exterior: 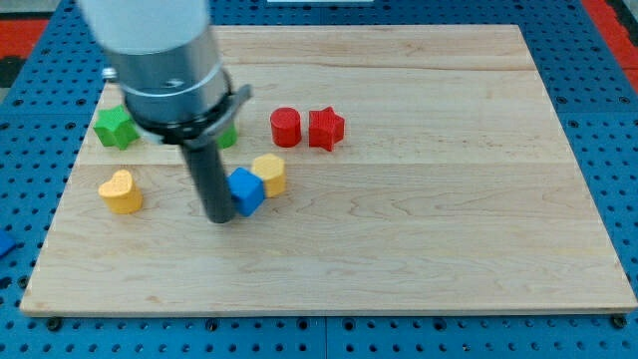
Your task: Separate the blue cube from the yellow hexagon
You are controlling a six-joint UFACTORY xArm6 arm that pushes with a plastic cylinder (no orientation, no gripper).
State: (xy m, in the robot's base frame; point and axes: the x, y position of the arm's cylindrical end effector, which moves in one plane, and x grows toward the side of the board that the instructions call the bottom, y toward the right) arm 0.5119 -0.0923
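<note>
The blue cube (246,190) sits left of centre on the wooden board (419,229). The yellow hexagon (270,174) touches its upper right side. My tip (220,218) is on the board just left of the blue cube, touching or nearly touching its left face. The dark rod rises from there to the grey arm body (164,60) at the view's top left.
A yellow heart (121,192) lies at the left. A green star (116,128) is above it. Another green block (227,136) is partly hidden behind the arm. A red cylinder (285,127) and a red star (325,129) sit above the hexagon.
</note>
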